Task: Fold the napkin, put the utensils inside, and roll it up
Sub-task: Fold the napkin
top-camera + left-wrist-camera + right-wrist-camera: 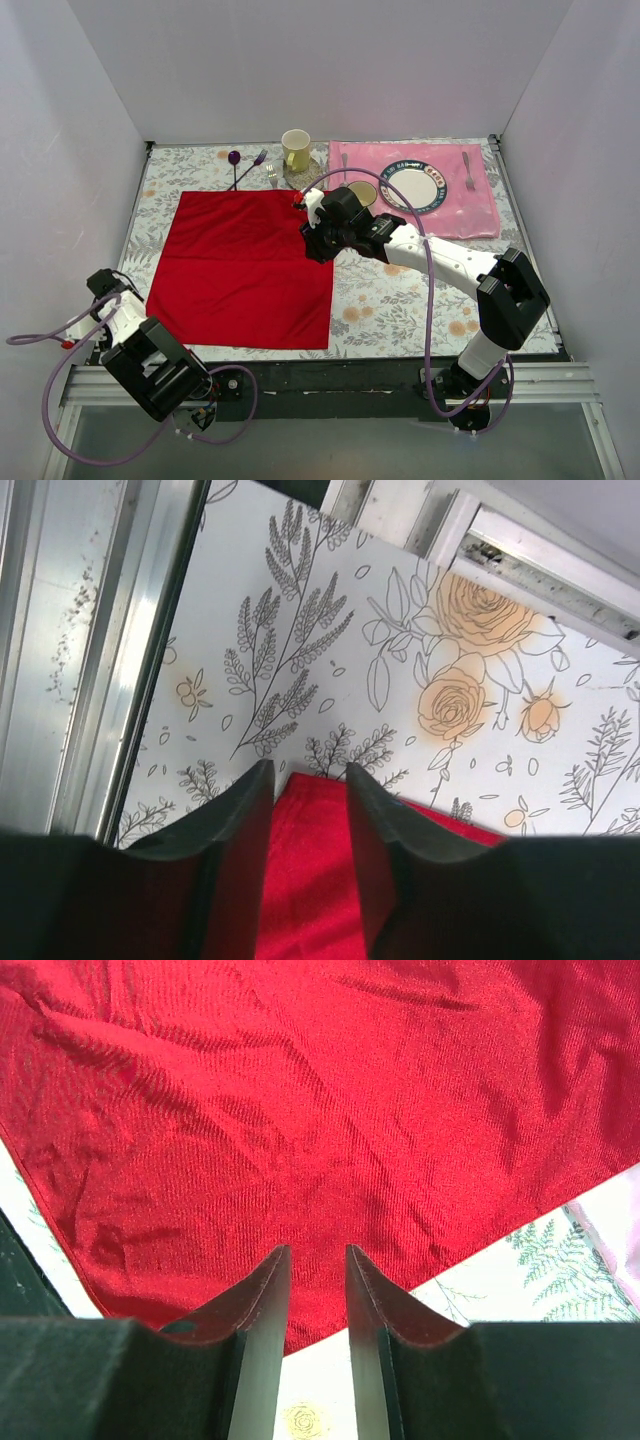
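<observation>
On the left half of the floral table point(400, 300), the napkin point(245, 265) lies spread flat in 1 layer, so no fold looks made yet; the step in hand seems to be taking hold of 2 corners. The right gripper point(318, 1250), its arm stretched across to the cloth's right edge, hangs well above the hem, jaws slightly parted with nothing between them. The left gripper point(308, 770), arm tucked low, straddles the near-left corner; whether it pinches cloth I cannot tell. Next, both need a firm pinch, then an even lift across.
</observation>
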`<state>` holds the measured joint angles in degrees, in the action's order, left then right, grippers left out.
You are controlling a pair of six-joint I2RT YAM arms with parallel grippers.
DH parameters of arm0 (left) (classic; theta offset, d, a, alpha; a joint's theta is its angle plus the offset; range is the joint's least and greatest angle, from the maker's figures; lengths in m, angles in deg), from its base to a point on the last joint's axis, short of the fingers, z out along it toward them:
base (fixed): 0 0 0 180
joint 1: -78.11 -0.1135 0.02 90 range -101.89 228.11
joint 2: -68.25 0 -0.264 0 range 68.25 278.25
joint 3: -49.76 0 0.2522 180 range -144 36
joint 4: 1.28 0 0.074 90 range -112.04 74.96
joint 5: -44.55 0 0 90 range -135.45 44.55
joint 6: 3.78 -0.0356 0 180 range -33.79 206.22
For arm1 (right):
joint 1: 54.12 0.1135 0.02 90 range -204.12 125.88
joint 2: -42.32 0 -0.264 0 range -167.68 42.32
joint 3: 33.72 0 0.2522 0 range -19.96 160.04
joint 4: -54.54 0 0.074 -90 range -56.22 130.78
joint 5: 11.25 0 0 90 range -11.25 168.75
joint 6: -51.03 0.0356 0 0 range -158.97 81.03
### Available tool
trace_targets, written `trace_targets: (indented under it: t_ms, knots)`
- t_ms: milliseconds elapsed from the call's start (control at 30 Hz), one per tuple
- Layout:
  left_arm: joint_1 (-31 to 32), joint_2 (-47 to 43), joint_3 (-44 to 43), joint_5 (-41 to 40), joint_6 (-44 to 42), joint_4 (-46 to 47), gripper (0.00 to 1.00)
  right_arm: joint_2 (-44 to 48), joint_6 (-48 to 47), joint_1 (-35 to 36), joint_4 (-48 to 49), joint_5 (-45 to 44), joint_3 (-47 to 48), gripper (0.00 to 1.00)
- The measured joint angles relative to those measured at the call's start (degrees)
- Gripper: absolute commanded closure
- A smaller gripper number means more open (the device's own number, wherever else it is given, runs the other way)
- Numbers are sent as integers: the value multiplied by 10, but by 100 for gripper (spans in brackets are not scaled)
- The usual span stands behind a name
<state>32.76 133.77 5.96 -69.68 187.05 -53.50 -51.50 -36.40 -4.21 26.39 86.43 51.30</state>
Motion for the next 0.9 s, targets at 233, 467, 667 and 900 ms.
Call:
trace_targets:
  t_ms: [233, 467, 667, 900]
  knots:
    - [-1, -8, 9, -12, 39, 30, 48, -1, 0, 0, 0, 0, 0, 64]
    - [-1, 12, -20, -10, 61, -24, 34, -9, 0, 0, 1, 3, 0, 65]
    - [-1, 19, -31, 10, 72, -61, 32, -20, 0, 0, 1, 7, 0, 65]
    - [-1, 37, -38, 11, 80, -61, 48, -20, 0, 0, 9, 8, 0, 66]
